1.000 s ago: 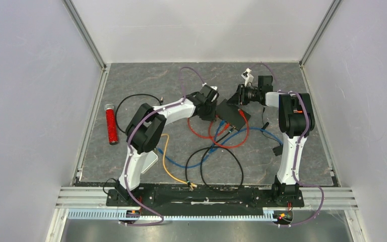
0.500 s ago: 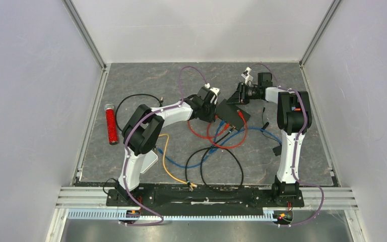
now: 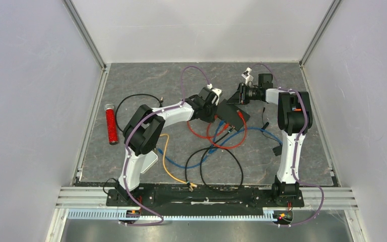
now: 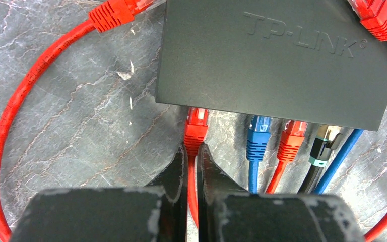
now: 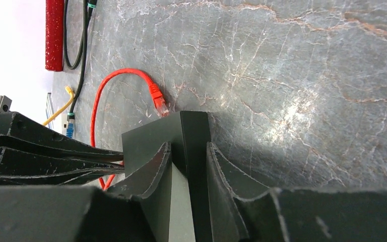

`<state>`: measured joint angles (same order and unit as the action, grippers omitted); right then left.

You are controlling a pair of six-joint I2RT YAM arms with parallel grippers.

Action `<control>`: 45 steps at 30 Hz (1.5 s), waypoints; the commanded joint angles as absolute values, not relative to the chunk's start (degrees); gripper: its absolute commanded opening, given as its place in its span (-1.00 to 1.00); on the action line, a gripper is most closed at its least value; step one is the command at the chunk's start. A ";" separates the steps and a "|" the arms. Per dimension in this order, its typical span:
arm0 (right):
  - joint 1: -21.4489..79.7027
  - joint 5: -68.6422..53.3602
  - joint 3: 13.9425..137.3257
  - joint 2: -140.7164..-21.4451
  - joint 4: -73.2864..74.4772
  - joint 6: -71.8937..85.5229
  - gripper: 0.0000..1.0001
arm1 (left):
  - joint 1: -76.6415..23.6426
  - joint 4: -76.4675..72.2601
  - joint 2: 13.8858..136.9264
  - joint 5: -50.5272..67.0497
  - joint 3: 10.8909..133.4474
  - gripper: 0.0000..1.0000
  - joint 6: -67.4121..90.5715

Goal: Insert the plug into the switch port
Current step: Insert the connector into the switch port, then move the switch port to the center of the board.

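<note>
The dark TP-LINK switch (image 4: 277, 60) is held tilted on the mat, and it also shows mid-table as the switch (image 3: 232, 114). The red plug (image 4: 196, 125) has its tip at the switch's leftmost front port; how deep it sits I cannot tell. My left gripper (image 4: 195, 149) is shut on the rear of the plug's boot, with its red cable running back between the fingers (image 4: 179, 166). My right gripper (image 5: 189, 151) is shut on the switch's far edge (image 5: 194, 133), one finger on each face. From above, the left gripper (image 3: 211, 108) and right gripper (image 3: 240, 96) flank the switch.
A blue plug (image 4: 258, 132), a red plug (image 4: 292, 140) and a black and teal plug (image 4: 324, 145) sit in neighbouring ports. A loose red plug (image 4: 115, 13) lies at the switch's far left corner. Cable loops (image 3: 221, 161), a yellow cable (image 3: 167, 160) and a red tube (image 3: 111, 124) lie nearby.
My left jaws have closed onto the red plug's boot, and the left wrist has turned a little. The right arm and the switch have barely moved.
</note>
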<state>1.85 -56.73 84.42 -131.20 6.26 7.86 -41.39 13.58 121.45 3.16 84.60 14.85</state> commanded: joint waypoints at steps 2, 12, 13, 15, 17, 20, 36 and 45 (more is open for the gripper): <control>6.49 -57.58 72.91 -133.32 16.44 4.29 -0.51 | -40.78 7.44 126.02 1.92 88.09 -0.96 17.93; 8.59 -56.79 65.16 -130.13 16.04 2.18 -0.55 | -40.69 7.97 133.41 5.13 97.35 -0.95 21.00; 8.48 -56.54 65.07 -130.00 15.95 2.03 -0.55 | -40.65 8.53 133.84 5.42 98.83 -0.95 21.00; 8.03 -55.57 65.53 -129.92 16.01 2.22 -0.55 | -40.69 9.79 134.32 6.25 101.80 -0.95 20.54; 7.04 -53.61 66.18 -129.27 14.39 3.78 -0.52 | -40.69 10.94 134.17 5.79 102.49 -0.96 20.06; 5.02 -50.41 71.98 -129.43 14.21 6.71 -0.42 | -40.61 11.65 133.01 4.44 101.35 -0.89 19.55; 1.84 -30.43 84.75 -117.56 9.96 1.83 0.50 | -38.96 12.82 116.90 0.83 93.62 -0.01 17.13; 8.79 -21.41 75.75 -107.43 10.80 -13.52 0.96 | -34.57 14.50 97.48 3.29 79.51 0.52 17.00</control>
